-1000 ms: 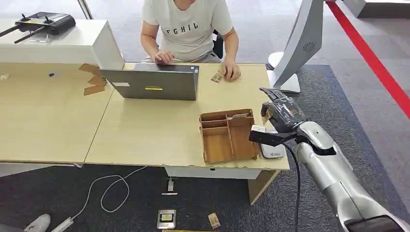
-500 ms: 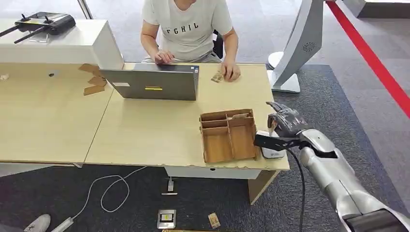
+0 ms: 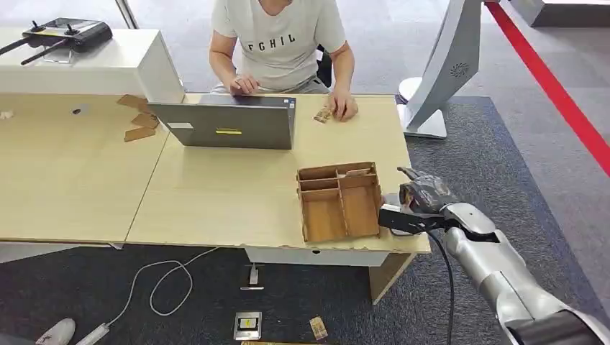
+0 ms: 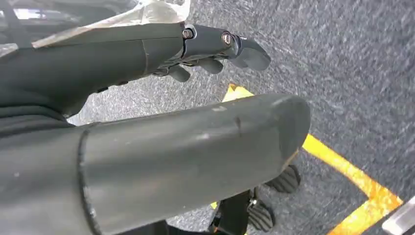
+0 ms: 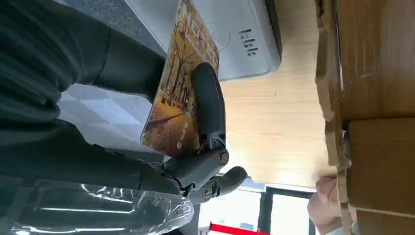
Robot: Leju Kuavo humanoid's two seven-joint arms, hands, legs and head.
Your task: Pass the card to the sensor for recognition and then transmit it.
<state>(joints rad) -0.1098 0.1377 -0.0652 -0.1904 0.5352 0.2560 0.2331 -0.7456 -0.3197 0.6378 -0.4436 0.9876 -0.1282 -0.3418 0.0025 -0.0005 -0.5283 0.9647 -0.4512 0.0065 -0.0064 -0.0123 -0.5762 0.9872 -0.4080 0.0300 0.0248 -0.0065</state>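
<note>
My right hand [image 3: 421, 198] is low over the table's right front corner, just right of the wooden tray [image 3: 338, 169]. In the right wrist view a finger [image 5: 208, 105] presses an autumn-tree picture card [image 5: 178, 93] against the hand. The card hangs edge-down just above the white sensor box [image 5: 230, 39], which lies flat on the table; whether they touch I cannot tell. In the head view the hand covers most of the sensor [image 3: 391, 199]. My left hand [image 4: 205, 44] hangs over grey carpet with its fingers loosely extended and nothing in it.
A person [image 3: 277, 39] sits at the far side behind a grey laptop [image 3: 230, 123], one hand on a small card [image 3: 324, 115]. The tray's wall [image 5: 330, 98] stands close beside the sensor. A white stand [image 3: 446, 65] rises beyond the table's right end. Cables lie on the floor.
My right hand has come down and back towards me with the card, from above the tray's far right corner to low over the sensor.
</note>
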